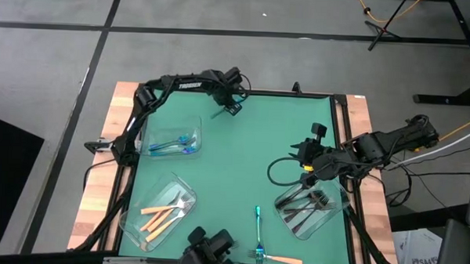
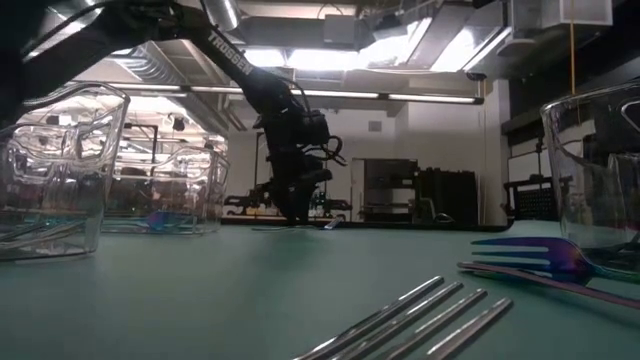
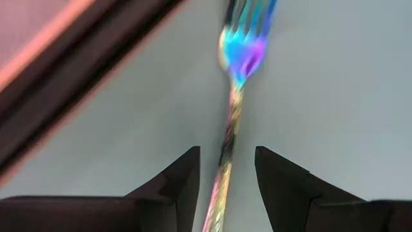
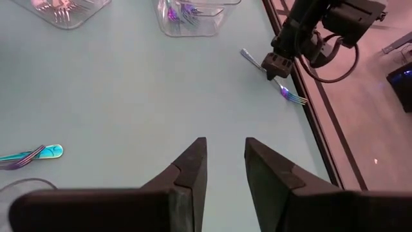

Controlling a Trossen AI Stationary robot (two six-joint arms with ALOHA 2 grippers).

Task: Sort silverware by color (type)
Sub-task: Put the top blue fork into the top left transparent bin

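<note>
left gripper point(image 3: 225, 174) astride iridescent fork point(image 3: 241, 51)

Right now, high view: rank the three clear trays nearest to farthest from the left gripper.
From the left gripper, open over an iridescent fork at the mat's far edge:
1. Tray of blue forks, left side, just below it.
2. Tray of orange forks, near-left corner.
3. Tray of dark forks, right side, under the right gripper. Two and three are close to call.

Iridescent blue-purple fork point(image 3: 233, 96); green table point(image 1: 250, 148); orange forks point(image 1: 160, 218).
</note>
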